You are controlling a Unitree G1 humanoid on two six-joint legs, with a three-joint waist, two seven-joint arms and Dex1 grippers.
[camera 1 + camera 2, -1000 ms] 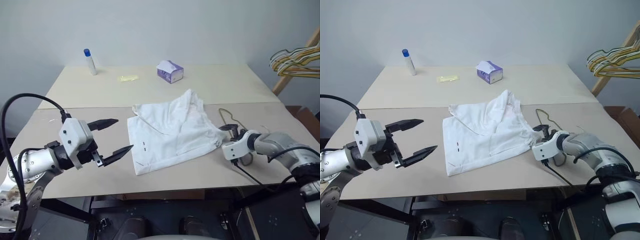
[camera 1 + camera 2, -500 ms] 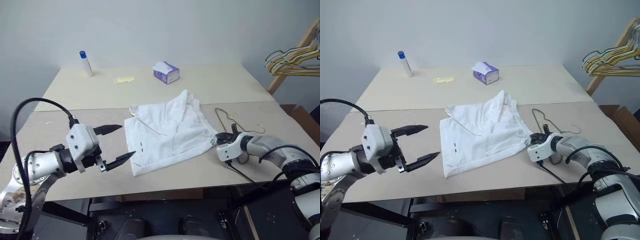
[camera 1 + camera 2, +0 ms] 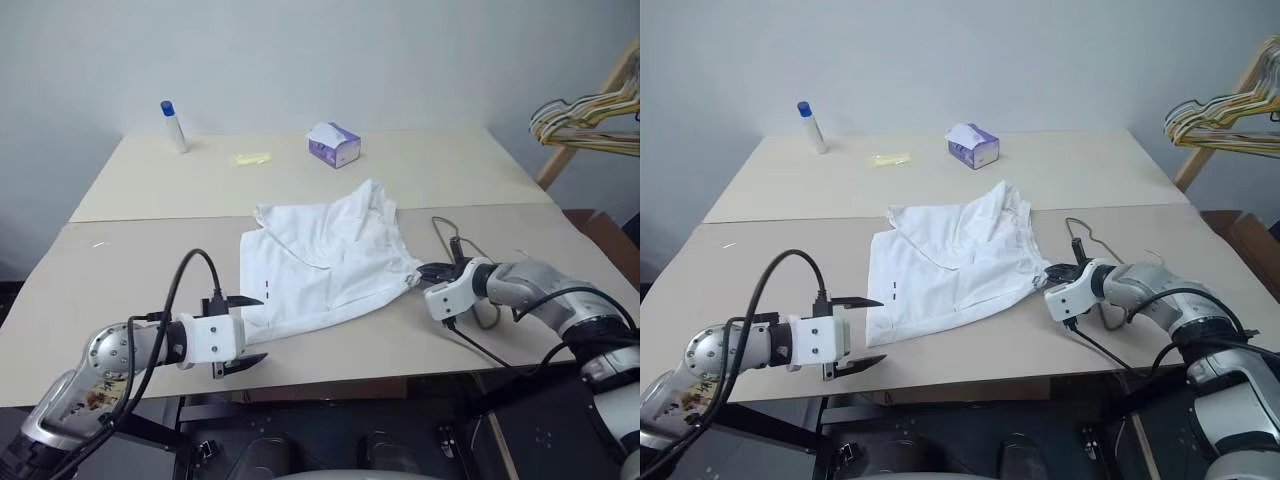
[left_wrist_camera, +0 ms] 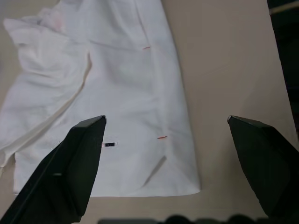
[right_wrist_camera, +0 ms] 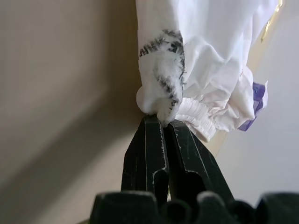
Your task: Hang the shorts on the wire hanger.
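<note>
White shorts (image 3: 325,262) lie spread flat in the middle of a tan table (image 3: 120,260), the gathered waistband toward the right and the hem, with its small dark dashes, toward the near left. The olive-green wire hanger (image 3: 446,236) lies flat on the table just beyond the waistband, on the right. Far off sit a purple-white tissue box (image 3: 336,145) and a white bottle (image 3: 175,126) with a blue cap.

Our right gripper (image 3: 432,273) is clenched on the waistband corner; its wrist view shows the two black fingers pressed together with a pinch of elastic cloth caught at the tips. Our left gripper (image 3: 247,329) is spread wide at the near left corner of the shorts, one finger over the hem and the other at the table's near edge, grasping nothing.

We judge the step in hand to be securing the shorts with both grippers. To do it well, we would slide the left fingers around the hem corner and catch both layers of cloth. The right pinch looks shallow, so we would lift slowly and keep the cloth taut between the two grippers, ready to carry it toward the hanger.
</note>
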